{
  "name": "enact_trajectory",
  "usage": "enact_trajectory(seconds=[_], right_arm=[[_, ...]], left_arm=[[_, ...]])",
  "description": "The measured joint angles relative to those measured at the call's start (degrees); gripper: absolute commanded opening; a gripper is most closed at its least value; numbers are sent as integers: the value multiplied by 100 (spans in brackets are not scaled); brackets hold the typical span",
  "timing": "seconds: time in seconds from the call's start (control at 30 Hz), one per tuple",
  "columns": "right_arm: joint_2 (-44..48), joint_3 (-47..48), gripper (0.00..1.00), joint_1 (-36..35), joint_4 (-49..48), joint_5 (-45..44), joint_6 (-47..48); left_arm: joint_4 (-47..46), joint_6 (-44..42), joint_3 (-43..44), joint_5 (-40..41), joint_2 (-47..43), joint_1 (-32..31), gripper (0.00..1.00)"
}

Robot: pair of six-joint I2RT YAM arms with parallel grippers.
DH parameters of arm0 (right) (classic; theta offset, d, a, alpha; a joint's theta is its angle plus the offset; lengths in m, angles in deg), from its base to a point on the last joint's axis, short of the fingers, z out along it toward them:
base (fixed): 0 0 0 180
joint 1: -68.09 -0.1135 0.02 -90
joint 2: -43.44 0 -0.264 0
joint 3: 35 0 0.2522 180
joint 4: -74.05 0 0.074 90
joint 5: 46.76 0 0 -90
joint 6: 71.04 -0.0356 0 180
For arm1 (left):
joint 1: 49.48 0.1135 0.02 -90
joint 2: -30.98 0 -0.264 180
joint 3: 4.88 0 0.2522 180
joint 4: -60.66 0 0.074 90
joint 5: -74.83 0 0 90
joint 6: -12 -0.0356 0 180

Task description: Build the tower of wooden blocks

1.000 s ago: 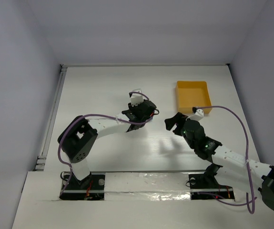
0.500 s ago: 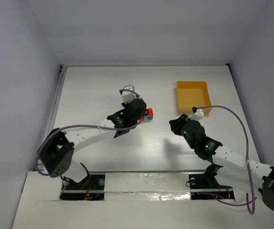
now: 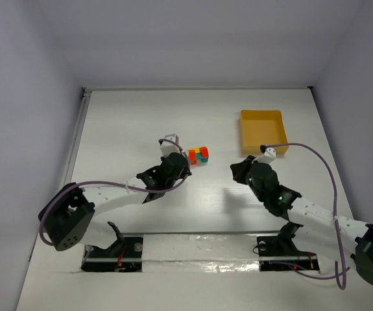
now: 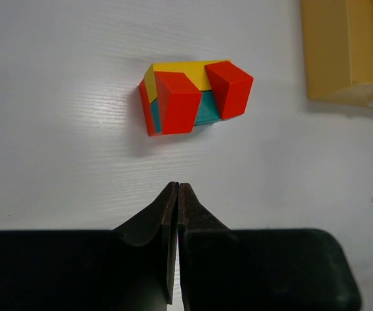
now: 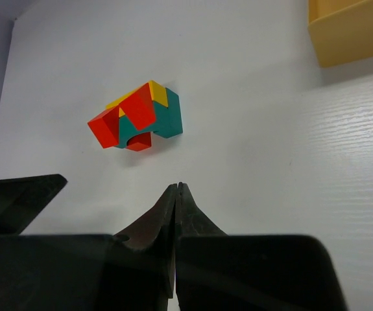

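White desk carries the cluster of wood blocks near its middle, left of the yellow tray; my left jaws and right jaws are each pressed together, holding nothing, both short of the blocks.

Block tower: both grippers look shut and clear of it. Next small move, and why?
Probably draw the left gripper straight back from the block tower: it is shut on nothing, stands apart from the blocks, and no loose block shows.

Matt painted wood block tower, faintly grained white table, smooth yellow-orange tray
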Motion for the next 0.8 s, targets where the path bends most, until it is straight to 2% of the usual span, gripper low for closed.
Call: enact_trajectory(seconds=[0.23,0.8], right_arm=[[-44,0,0,0,-37,26,28],[-76,0,0,0,-39,105,61]], left_arm=[[-94,-90,160,-133,723,0,0],[31,-125,590,164,1102,116,0]])
